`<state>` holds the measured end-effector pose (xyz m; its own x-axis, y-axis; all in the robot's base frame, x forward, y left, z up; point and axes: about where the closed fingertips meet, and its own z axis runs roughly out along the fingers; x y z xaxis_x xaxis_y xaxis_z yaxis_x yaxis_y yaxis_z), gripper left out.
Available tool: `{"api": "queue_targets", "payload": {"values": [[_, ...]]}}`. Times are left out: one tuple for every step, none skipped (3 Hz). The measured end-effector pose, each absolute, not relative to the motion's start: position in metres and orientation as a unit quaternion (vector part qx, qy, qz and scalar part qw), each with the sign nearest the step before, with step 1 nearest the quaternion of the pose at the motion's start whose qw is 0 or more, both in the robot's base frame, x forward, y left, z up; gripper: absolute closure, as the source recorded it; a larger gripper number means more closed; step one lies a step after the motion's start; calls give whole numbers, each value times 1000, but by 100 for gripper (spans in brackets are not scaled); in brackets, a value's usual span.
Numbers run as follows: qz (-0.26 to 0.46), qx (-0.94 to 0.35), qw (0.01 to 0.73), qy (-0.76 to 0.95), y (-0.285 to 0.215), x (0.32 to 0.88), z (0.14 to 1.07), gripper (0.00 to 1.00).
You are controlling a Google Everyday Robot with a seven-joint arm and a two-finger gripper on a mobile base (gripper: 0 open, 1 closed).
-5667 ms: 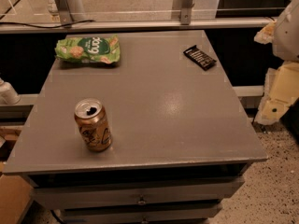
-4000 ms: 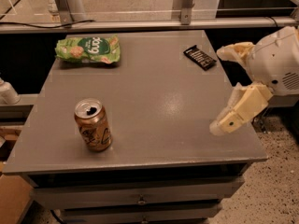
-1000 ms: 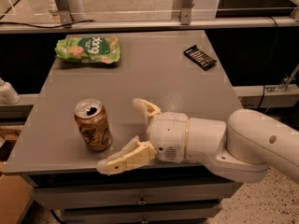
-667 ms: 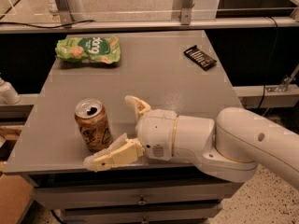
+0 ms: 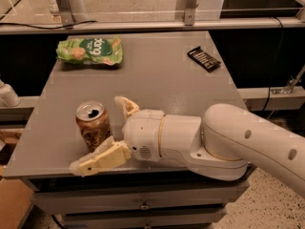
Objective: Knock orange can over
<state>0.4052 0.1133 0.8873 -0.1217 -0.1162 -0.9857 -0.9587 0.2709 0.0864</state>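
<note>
The orange can (image 5: 93,125) stands upright near the front left of the grey table (image 5: 157,75), its silver top open. My gripper (image 5: 102,135) comes in from the right at the end of a thick white arm. It is open, with one pale finger (image 5: 97,160) in front of the can at its base and the other finger (image 5: 126,106) behind it to the right. The can sits between the two fingers, at or very near the front one.
A green snack bag (image 5: 89,50) lies at the back left of the table. A small dark packet (image 5: 203,58) lies at the back right. A metal rail (image 5: 143,25) runs behind the table. The table's front edge is just below the gripper.
The arm has swung in from the right across the table and kept sliding left. The open fingers now bracket the can, which still stands upright.
</note>
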Motion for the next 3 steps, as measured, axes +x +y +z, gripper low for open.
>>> {"api": "queue_targets", "payload": {"values": [[410, -450, 503, 613, 115, 401, 887, 0], [390, -478, 514, 596, 124, 398, 881, 0], [371, -496, 533, 576, 134, 399, 873, 0]]}}
